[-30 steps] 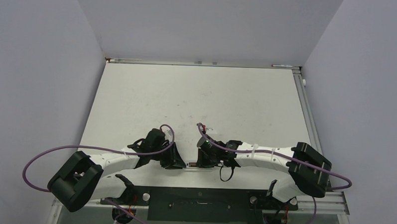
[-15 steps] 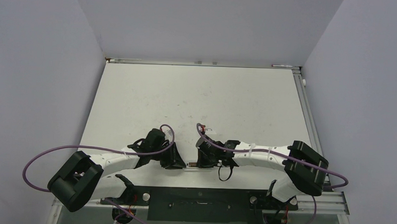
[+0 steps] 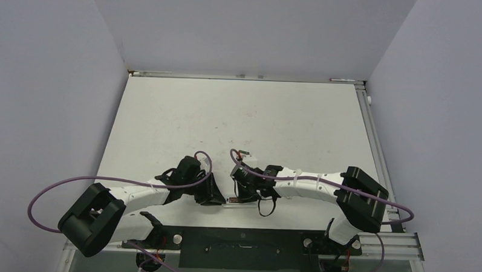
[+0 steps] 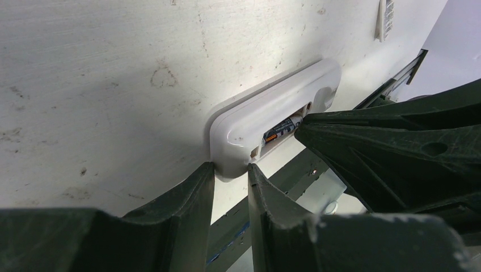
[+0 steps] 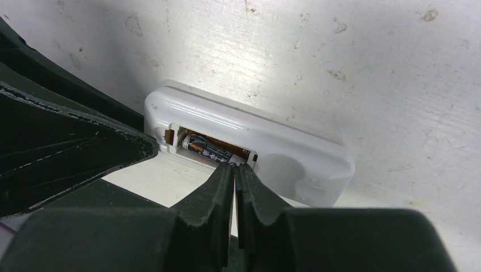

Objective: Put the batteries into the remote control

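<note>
Remote control (image 5: 272,141) — between left gripper (image 4: 231,168) and right gripper (image 5: 235,169)

The remote control (image 5: 249,144) is smooth white plastic — glossy, catching highlights. The table (image 5: 368,68) looks matt, scuffed and streaked. The right gripper (image 5: 234,169) is dark, matt plastic — perhaps faintly grainy.

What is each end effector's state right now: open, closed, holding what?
Left end effector: closed on the end of the remote control.
Right end effector: closed, holding nothing; tips at the battery seated in the remote control.
</note>
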You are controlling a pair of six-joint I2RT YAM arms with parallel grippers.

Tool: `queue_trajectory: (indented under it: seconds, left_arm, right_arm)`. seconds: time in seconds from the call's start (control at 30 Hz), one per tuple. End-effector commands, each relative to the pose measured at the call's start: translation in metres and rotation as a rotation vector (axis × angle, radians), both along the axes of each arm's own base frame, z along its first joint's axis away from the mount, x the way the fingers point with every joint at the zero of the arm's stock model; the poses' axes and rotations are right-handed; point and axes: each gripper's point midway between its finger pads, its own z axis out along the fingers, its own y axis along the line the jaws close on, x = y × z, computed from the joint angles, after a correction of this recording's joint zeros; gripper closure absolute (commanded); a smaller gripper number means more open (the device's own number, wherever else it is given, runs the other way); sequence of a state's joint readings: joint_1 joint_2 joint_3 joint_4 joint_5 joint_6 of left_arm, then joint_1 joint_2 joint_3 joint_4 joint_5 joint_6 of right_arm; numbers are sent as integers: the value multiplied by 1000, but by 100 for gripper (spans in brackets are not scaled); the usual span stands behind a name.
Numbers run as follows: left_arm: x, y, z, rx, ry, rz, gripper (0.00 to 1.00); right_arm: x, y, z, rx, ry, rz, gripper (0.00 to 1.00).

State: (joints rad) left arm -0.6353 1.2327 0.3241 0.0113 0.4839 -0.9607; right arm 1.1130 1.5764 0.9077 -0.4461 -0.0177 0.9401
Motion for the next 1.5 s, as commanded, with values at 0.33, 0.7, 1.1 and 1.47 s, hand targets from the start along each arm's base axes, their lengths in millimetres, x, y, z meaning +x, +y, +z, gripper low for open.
queue_trajectory:
  seconds: [0.33,0.7,1.1,1.47]
  left_arm:
    - [-2,-11,8,-79,-35,-45,76]
    - [-5,-12,12,-104,-40,-70,76]
    - [-5,-10,16,-87,-49,-73,75]
    - [-1,-7,19,-55,-66,-68,75]
  right_arm:
    - [-11,-8,-32,-264,-14,86,91]
    - [-14,-7,-38,-365,-14,111,91]
    - [-3,-10,-15,-449,-100,115,91]
    - [16,6,30,-354,-208,77,91]
